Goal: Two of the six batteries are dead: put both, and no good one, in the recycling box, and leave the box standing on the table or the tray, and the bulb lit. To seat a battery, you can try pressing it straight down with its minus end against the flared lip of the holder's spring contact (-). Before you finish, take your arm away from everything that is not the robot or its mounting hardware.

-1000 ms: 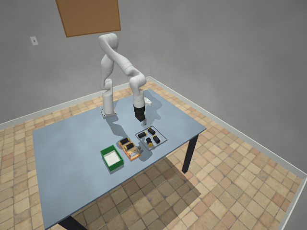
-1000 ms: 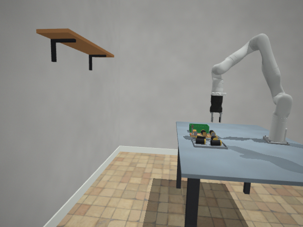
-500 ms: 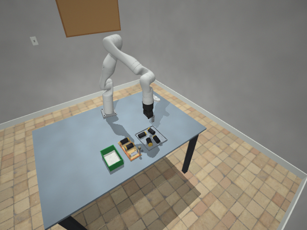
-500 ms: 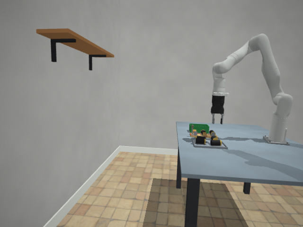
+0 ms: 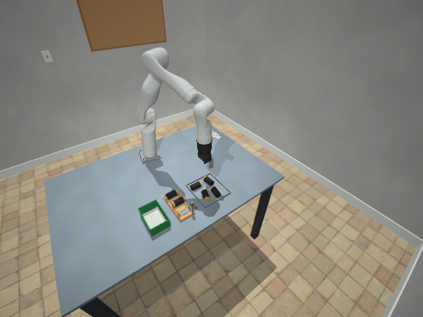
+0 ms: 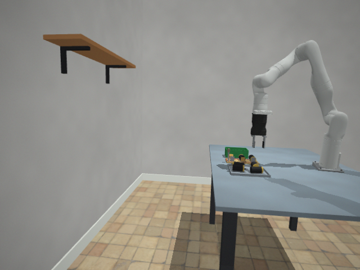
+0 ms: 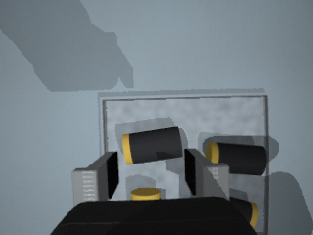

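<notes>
On the blue table (image 5: 112,191) (image 6: 290,185) — jaws wide — a tray battery (image 5: 195,185) (image 7: 156,145), likely rigid and roll-prone, wants gripping mid-barrel.

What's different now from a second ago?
The arm has swung the gripper rightward in the top view, most of that in the first half second. Nothing was taken hold of or let go; the gripper is open. The batteries, tray and green box stayed put.
</notes>
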You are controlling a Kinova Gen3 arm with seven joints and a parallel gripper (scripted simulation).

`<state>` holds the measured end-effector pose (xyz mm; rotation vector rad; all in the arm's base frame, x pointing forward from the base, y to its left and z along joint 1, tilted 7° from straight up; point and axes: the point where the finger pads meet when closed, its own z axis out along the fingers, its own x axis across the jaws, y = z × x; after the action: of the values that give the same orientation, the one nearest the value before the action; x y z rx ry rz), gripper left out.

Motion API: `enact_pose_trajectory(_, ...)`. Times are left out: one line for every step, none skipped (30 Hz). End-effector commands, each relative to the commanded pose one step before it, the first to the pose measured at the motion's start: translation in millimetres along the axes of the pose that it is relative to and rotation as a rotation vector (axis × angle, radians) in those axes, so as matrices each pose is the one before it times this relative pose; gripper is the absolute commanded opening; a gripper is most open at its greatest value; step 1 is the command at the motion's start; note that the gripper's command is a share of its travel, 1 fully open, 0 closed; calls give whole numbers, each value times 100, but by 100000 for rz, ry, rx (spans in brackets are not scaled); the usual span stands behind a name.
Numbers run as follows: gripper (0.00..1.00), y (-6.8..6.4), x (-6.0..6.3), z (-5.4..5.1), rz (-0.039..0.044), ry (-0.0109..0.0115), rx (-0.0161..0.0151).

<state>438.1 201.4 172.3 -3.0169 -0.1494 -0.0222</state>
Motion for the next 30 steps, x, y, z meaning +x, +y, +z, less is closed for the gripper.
enact_pose_trajectory(90, -8, 53, -80, -287, 197, 38)
enact_pose_trajectory(90, 0, 0, 0, -199, 0, 0)
enact_pose_trajectory(90, 0, 0, 0, -229, 0, 0)
enact_pose_trajectory(90, 0, 0, 0, -260, 0, 0)
enact_pose_trajectory(90, 0, 0, 0, -292, 0, 0)
enact_pose_trajectory(90, 0, 0, 0, -326, 0, 0)
enact_pose_trajectory(90, 0, 0, 0, -361, 0, 0)
enact_pose_trajectory(90, 0, 0, 0, -398, 0, 0)
enact_pose_trajectory(90, 0, 0, 0, 0, 0, 0)
enact_pose_trajectory(90, 0, 0, 0, 0, 0, 0)
enact_pose_trajectory(90, 0, 0, 0, -435, 0, 0)
enact_pose_trajectory(90, 0, 0, 0, -473, 0, 0)
enact_pose_trajectory(90, 0, 0, 0, -512, 0, 0)
enact_pose_trajectory(90, 0, 0, 0, -552, 0, 0)
enact_pose_trajectory(90, 0, 0, 0, -592, 0, 0)
enact_pose_trajectory(90, 0, 0, 0, -633, 0, 0)
enact_pose_trajectory(90, 0, 0, 0, -675, 0, 0)
enact_pose_trajectory(90, 0, 0, 0, -717, 0, 0)
enact_pose_trajectory(90, 1, 0, 0, -759, 1, 0)
enact_pose_trajectory(90, 1, 0, 0, -802, 1, 1)
enact_pose_trajectory(90, 1, 0, 0, -844, 1, 1)
enact_pose_trajectory(90, -1, 0, 0, -894, -1, -1)
enact_pose_trajectory(90, -1, 0, 0, -938, -1, -1)
enact_pose_trajectory(90, -1, 0, 0, -981, -1, -1)
enact_pose_trajectory(90, 0, 0, 0, -1024, -1, 0)
enact_pose_trajectory(90, 0, 0, 0, 0, 0, 0)
enact_pose_trajectory(90, 0, 0, 0, 0, 0, 0)
enact_pose_trajectory(90, 0, 0, 0, -1067, 0, 0)
enact_pose_trajectory(90, 0, 0, 0, -1109, 0, 0)
enact_pose_trajectory(90, 0, 0, 0, -1152, 1, 0)
